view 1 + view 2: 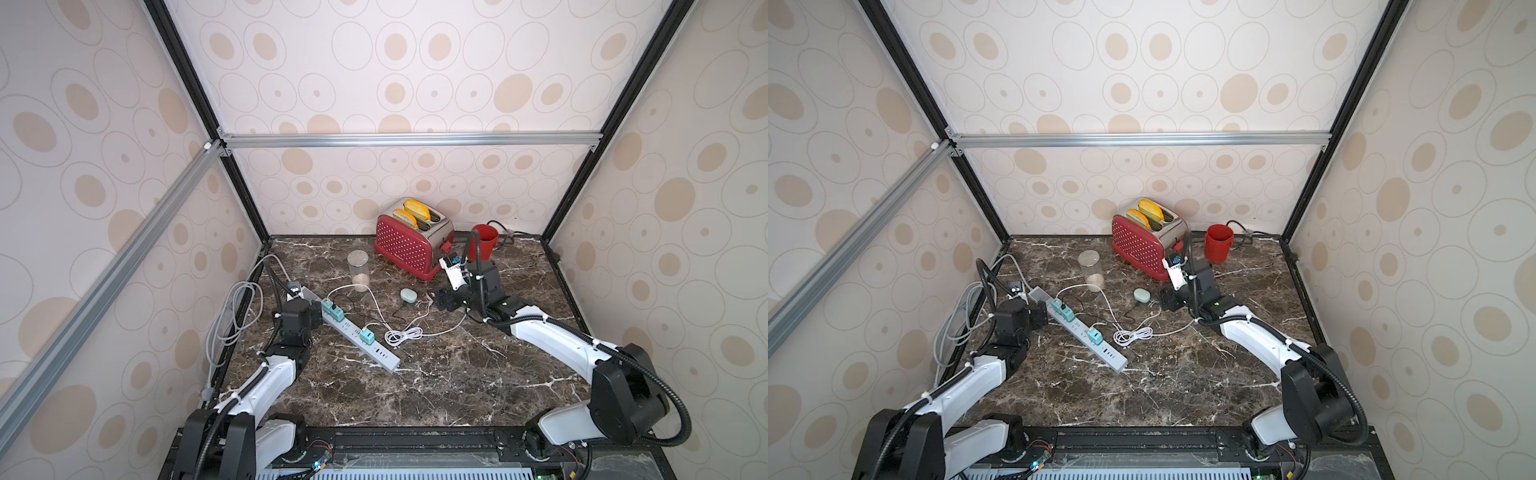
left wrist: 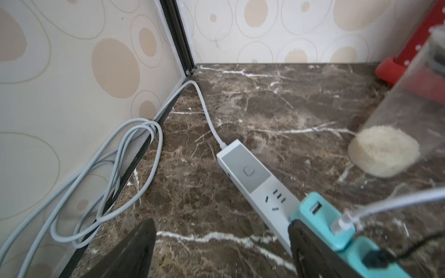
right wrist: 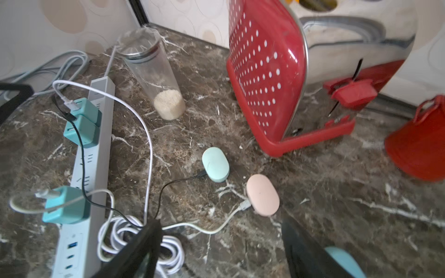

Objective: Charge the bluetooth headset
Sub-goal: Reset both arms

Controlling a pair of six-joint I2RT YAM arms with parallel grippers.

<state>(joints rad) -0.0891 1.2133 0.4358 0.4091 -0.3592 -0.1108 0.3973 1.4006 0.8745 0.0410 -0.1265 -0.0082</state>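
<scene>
The right pincer (image 3: 221, 252) is standing wide open and gripping nothing, its jaws hanging well above the marble counter (image 3: 337, 192). Just ahead of it and apart from both jaws, the pink earbud case (image 3: 263, 195) is lying flat, in line with the gap between them. A white cable (image 3: 204, 229) is running up to the end of the case nearest the pincer, and its connector is sitting at the port. I cannot tell whether it is pushed fully home.

I am judging the case to be a small, light, hard plastic pebble. Its rounded, smooth shell is likely to skid on the polished counter or squirt out of a loose pinch. The best hold is probably across its two long sides at mid-length, leaving the port end free. The cable is limp, so only the stiff connector boot is offering a firm place to pinch.

A little farther ahead, toward the red toaster (image 3: 265, 72), a mint-green earbud case (image 3: 215, 164) is lying with a black cable (image 3: 178, 181) meeting its end.

Well off to the pincer's side, the power strip (image 3: 94, 149) is carrying the teal adapters (image 3: 83, 113) that are feeding both cables. Over there the left pincer (image 2: 221, 250) is also gaping open and empty. One jaw is just beside the strip and the nearest adapter, far from either case.
</scene>
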